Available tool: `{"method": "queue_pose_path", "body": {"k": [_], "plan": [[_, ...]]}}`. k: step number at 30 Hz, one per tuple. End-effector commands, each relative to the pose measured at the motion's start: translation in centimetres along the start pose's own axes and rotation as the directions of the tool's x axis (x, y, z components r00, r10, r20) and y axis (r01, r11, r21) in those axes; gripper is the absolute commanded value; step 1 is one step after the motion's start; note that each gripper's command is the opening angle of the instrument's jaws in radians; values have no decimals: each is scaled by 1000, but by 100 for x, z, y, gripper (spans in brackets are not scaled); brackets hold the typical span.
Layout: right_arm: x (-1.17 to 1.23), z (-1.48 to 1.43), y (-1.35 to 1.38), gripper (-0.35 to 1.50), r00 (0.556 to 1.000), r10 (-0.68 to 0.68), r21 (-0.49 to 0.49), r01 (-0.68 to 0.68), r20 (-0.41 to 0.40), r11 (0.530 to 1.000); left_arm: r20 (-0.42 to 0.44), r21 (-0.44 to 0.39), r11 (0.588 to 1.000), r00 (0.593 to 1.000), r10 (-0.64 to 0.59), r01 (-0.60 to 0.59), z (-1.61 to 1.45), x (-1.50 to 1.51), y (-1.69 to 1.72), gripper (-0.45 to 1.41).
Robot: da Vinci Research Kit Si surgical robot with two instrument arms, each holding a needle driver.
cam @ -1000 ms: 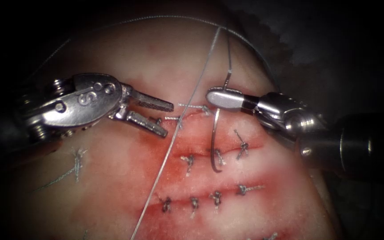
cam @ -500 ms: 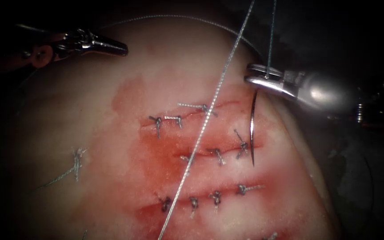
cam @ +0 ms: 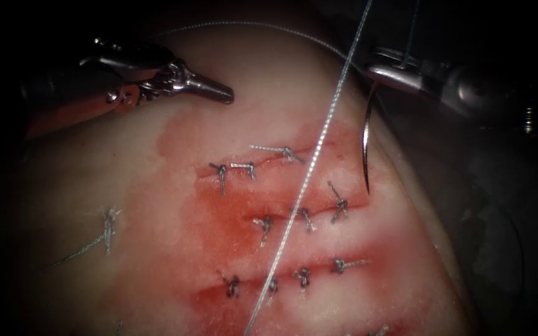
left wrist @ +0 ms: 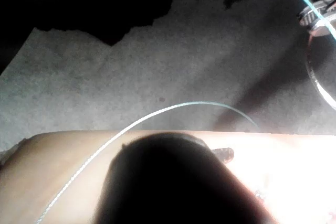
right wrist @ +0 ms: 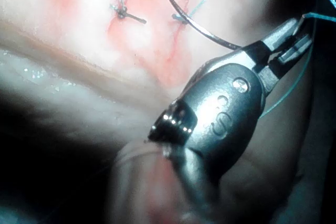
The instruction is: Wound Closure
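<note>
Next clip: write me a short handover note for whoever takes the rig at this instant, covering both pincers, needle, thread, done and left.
Right pincer: shut on the needle near its thread end; the needle hangs point down, clear of the tissue, to the right of the cuts.
Left pincer: shut, holding nothing, over the tissue's upper left.
Thread: runs taut, slanting across the stitched cuts.
Done: knotted stitches along all three cuts.
Left: the top cut looks unstitched at its right end.

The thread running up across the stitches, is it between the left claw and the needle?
Yes. In the endoscope view the taut thread crosses between the left claw and the needle, which hangs from the right claw above the tissue.
</note>
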Motion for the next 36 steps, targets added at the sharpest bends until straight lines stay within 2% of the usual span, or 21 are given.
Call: {"method": "queue_pose_path", "body": {"k": [1, 3, 5, 6, 8, 9, 10, 11, 13, 15, 17, 22, 27, 30, 34, 36], "plan": [[28, 6, -14, -35, 980, -176, 118, 165, 90, 979, 44, 58, 995, 996, 80, -82, 15, -15, 2, -45], [44, 4, -12, -35, 956, -265, 232, 230, 130, 945, 84, 60, 987, 986, 143, -148, 25, -13, 2, -45], [63, 2, -11, -35, 931, -305, 322, 232, 200, 918, 134, 13, 963, 955, 266, -270, 37, -6, 1, -45], [71, 2, -12, -35, 920, -317, 315, 238, 231, 919, 152, -26, 947, 935, 320, -320, 42, -1, 1, -45], [89, 4, -16, -35, 888, -352, 190, 306, 297, 933, 200, -158, 906, 886, 419, -392, 53, 12, -2, -45], [95, 6, -17, -35, 877, -360, 155, 327, 316, 932, 212, -181, 898, 875, 435, -402, 59, 16, -3, -45], [95, 6, -17, -35, 877, -360, 155, 327, 316, 932, 212, -181, 898, 875, 435, -402, 59, 16, -3, -45], [112, 9, -19, -35, 854, -400, 118, 383, 333, 916, 218, -149, 901, 876, 431, -407, 79, 27, -5, -45], [119, 12, -19, -35, 849, -400, 98, 392, 346, 915, 219, -149, 899, 872, 437, -413, 93, 36, -7, -45], [121, 13, -19, -35, 850, -397, 95, 389, 347, 916, 226, -152, 897, 869, 440, -415, 98, 39, -7, -45], [116, 18, -20, -35, 851, -402, 118, 386, 338, 915, 234, -156, 874, 843, 485, -459, 119, 49, -7, -45], [99, 20, -31, -35, 844, -424, 142, 400, 328, 906, 229, -149, 870, 840, 492, -469, 132, 53, -14, -45], [94, 25, -30, -35, 840, -433, 149, 406, 327, 902, 229, -158, 871, 840, 491, -466, 141, 51, -19, -45], [93, 29, -27, -35, 843, -437, 170, 403, 314, 899, 180, -199, 865, 851, 494, -460, 144, 51, -22, -45], [90, 35, -22, -35, 847, -444, 155, 416, 292, 896, 77, -309, 841, 869, 488, -445, 146, 52, -27, -45], [90, 37, -21, -35, 847, -444, 156, 416, 291, 896, 66, -335, 839, 877, 476, -430, 148, 53, -31, -45]]}}
